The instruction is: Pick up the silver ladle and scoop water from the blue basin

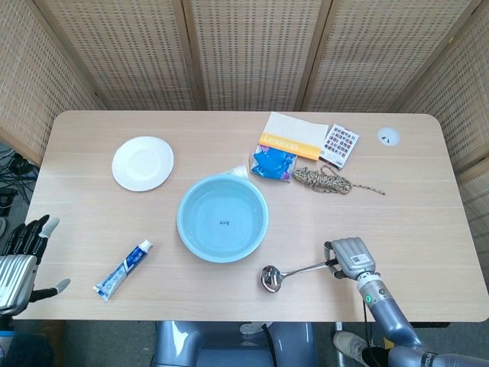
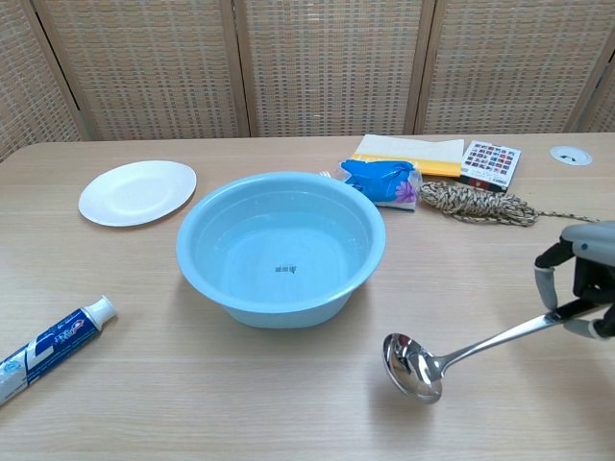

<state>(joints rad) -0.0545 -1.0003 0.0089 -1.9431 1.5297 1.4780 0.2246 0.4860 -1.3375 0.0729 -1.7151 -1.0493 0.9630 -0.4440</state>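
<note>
My right hand (image 1: pixel 350 258) (image 2: pixel 583 279) grips the end of the silver ladle's handle at the front right of the table. The ladle's handle is lifted off the tabletop, its bowl still resting there, to the front right of the blue basin. The blue basin (image 1: pixel 222 217) (image 2: pixel 280 246) holds clear water and stands in the middle of the table. My left hand (image 1: pixel 21 256) hangs beyond the table's front left corner, fingers spread and holding nothing.
A white plate (image 1: pixel 142 163) lies at the back left, a toothpaste tube (image 1: pixel 122 269) at the front left. Behind the basin are a blue packet (image 1: pixel 273 162), a yellow-edged booklet (image 1: pixel 293 136), a colour card (image 1: pixel 340 144) and a coil of twine (image 1: pixel 325 180).
</note>
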